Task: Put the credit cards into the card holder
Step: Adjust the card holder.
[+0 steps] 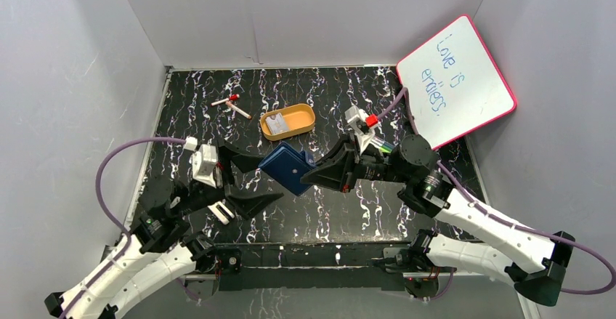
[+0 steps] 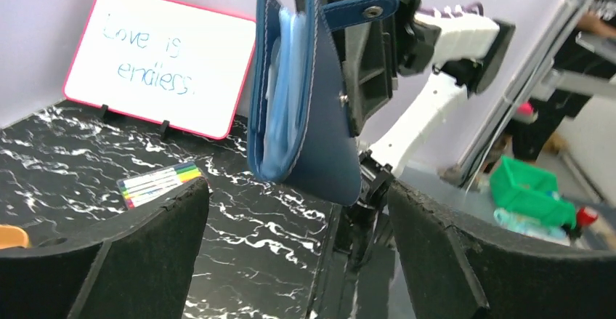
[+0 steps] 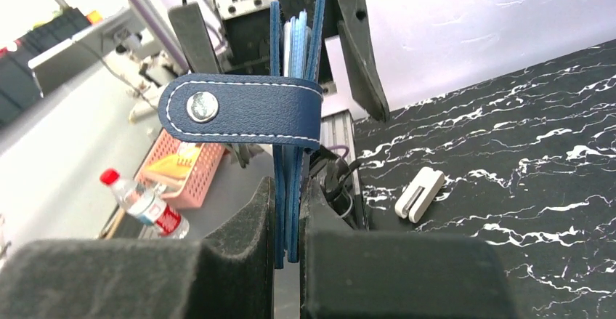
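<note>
One pinch only — your right gripper (image 3: 288, 221) clamps the card holder (image 1: 285, 168) by its edge, mid-frame, airborne; left gripper (image 1: 254, 181) jaws spread just beside it. It could pivot or slip — a credit card sits in the orange tray (image 1: 301, 119), upper centre.

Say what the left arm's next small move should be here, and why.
Probably close the left gripper onto the card holder. Its jaws stand open, the right gripper alone clamps the holder, and a credit card lies in the tray.
</note>
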